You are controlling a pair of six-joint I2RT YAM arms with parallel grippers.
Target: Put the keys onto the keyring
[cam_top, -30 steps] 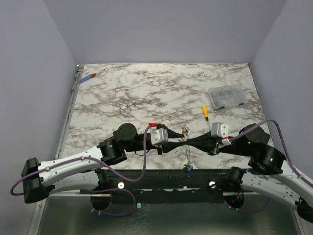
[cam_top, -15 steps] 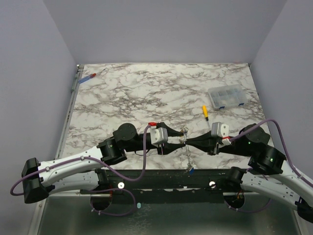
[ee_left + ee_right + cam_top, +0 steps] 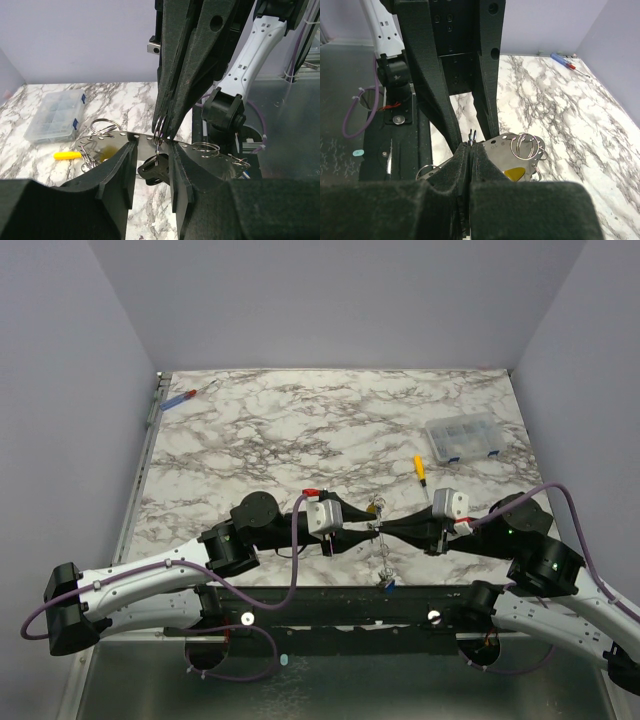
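A silver perforated metal band (image 3: pixel 132 142), the keyring, hangs between both grippers at the near table edge; it carries several split rings (image 3: pixel 526 145). My right gripper (image 3: pixel 470 147) is shut on a small split ring (image 3: pixel 158 131) at the band's edge. A black-headed key (image 3: pixel 155 170) hangs from that ring between the fingers of my left gripper (image 3: pixel 152 150), which is open with its jaws on either side of the key. A yellow key cap (image 3: pixel 514 173) hangs under the band. In the top view the grippers meet tip to tip, left (image 3: pixel 368 530) and right (image 3: pixel 388 530), with a blue cap (image 3: pixel 388 587) at the band's lower end.
A yellow-handled screwdriver (image 3: pixel 421 468) lies just beyond the grippers. A clear compartment box (image 3: pixel 462 438) sits at the right. A red-and-blue screwdriver (image 3: pixel 180 398) lies at the far left corner. The table's near edge and black base rail (image 3: pixel 330 605) are directly below the grippers.
My left gripper's fingers stood open half a second ago and still stand about as far apart around the key. The right gripper and the band have stayed in place.
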